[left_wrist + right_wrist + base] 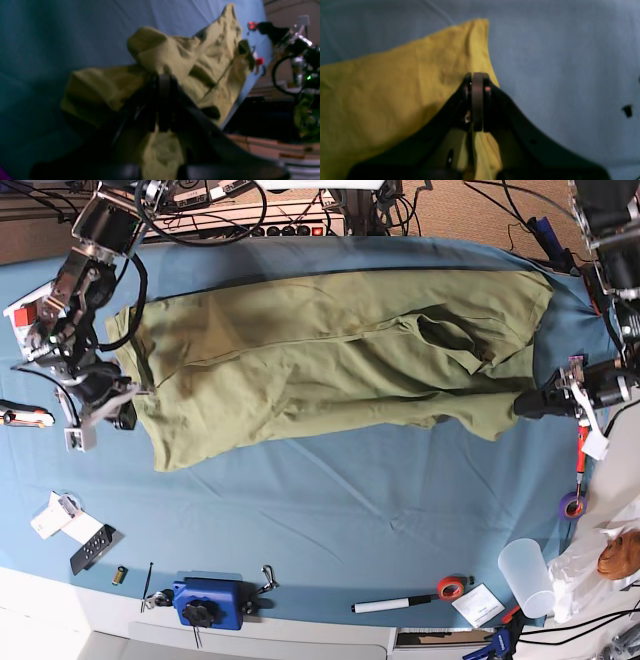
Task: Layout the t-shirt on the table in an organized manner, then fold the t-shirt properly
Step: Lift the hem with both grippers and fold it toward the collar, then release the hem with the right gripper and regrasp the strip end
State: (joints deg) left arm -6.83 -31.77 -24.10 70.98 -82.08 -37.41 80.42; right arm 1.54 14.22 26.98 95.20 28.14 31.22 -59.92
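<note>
The olive-green t-shirt (330, 360) lies stretched sideways across the far half of the blue table (380, 510), wrinkled, with a fold near its right end. My left gripper (527, 402) is shut on the shirt's right edge. In the left wrist view its closed fingers (162, 105) pinch bunched cloth of the t-shirt (190, 57) above the table (62, 32). My right gripper (128, 402) is shut on the shirt's left edge. The right wrist view shows its shut gripper (477, 105) holding the t-shirt (382, 100), cloth hanging below the tips.
Along the front edge sit a blue tool (210, 602), a marker (385, 605), a red tape roll (450, 587) and a clear plastic cup (525, 575). A purple tape ring (572, 505) lies at right. Small cards (60, 515) and a black remote (90, 548) lie at left. Cables (250, 210) crowd the back.
</note>
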